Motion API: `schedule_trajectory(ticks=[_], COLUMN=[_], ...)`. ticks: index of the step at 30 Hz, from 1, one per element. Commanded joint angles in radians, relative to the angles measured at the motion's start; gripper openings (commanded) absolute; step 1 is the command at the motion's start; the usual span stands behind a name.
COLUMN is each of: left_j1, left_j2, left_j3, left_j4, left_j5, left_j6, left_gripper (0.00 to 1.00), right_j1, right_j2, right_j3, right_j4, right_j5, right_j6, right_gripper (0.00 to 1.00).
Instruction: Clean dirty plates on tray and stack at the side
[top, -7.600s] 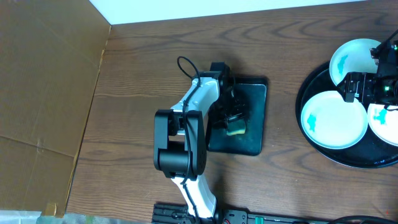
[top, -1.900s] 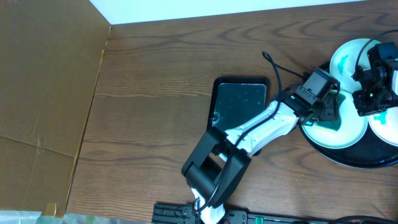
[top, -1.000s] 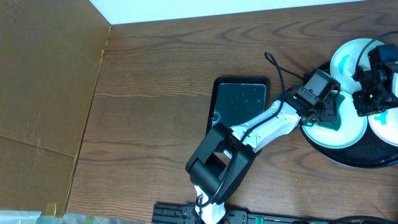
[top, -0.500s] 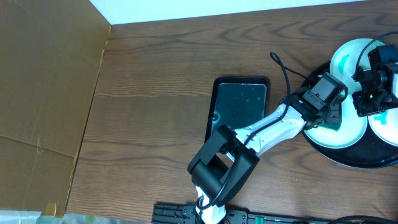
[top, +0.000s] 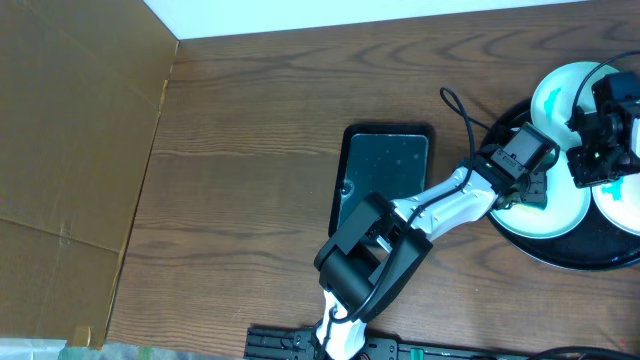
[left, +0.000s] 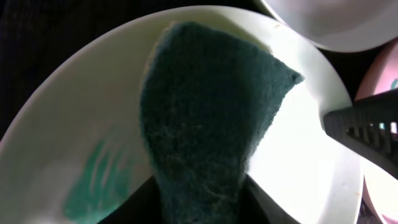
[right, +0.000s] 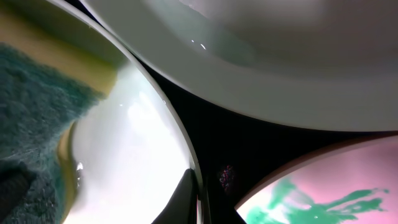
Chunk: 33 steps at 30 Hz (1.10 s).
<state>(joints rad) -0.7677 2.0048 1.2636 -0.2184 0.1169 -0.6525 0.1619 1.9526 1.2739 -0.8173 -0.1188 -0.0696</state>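
Note:
Three dirty plates lie on the round black tray (top: 497, 140). My left gripper (top: 534, 190) is shut on a dark green sponge (left: 205, 112), which presses flat on the middle plate (left: 87, 118). A teal smear (left: 93, 180) sits beside the sponge. My right gripper (right: 198, 193) is shut on that same plate's right rim (right: 180, 143); one of its fingers (left: 367, 127) shows in the left wrist view. A second plate (top: 558, 88) lies at the tray's far side. The third plate (right: 323, 193), also smeared teal, lies at the right, partly under the right arm.
A smaller rectangular black tray (top: 385, 170) lies left of the round tray, with wet spots on it. A brown cardboard sheet (top: 70, 150) covers the table's left side. The left arm stretches from the front middle across to the round tray.
My left gripper has slid the sponge a little to the right across the middle plate and its jaws have squeezed closer together. The right gripper has not moved.

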Motion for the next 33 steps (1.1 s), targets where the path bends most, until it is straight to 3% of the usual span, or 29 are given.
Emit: schedule_trajectory(ticks=[1, 7, 11, 13, 22, 29, 33], left_j1=[0.003, 0.002, 0.002, 0.003, 0.003, 0.002, -0.011], left_j2=[-0.019, -0.021, -0.021, -0.025, -0.06, -0.06, -0.06], left_j3=[0.011, 0.011, 0.011, 0.011, 0.012, 0.012, 0.012], left_j4=[-0.003, -0.003, -0.003, -0.004, -0.001, -0.01, -0.022], left_j5=[-0.025, -0.024, -0.024, -0.024, -0.029, -0.096, -0.137], left_j6=[0.013, 0.013, 0.013, 0.013, 0.047, 0.097, 0.136], left_gripper=[0.33, 0.32, 0.65, 0.68, 0.66, 0.53, 0.51], right_j1=[-0.002, -0.002, -0.002, -0.002, -0.001, -0.001, -0.001], right_j2=[-0.016, -0.016, -0.016, -0.016, -0.016, -0.016, -0.016], right_j3=[-0.01, -0.01, -0.01, -0.01, -0.01, -0.01, -0.01], right_j4=[0.003, 0.003, 0.003, 0.003, 0.003, 0.003, 0.003], right_j5=[-0.002, -0.002, -0.002, -0.003, -0.003, -0.003, -0.003], right_j6=[0.002, 0.002, 0.002, 0.002, 0.002, 0.002, 0.002], right_gripper=[0.02, 0.02, 0.02, 0.02, 0.03, 0.03, 0.04])
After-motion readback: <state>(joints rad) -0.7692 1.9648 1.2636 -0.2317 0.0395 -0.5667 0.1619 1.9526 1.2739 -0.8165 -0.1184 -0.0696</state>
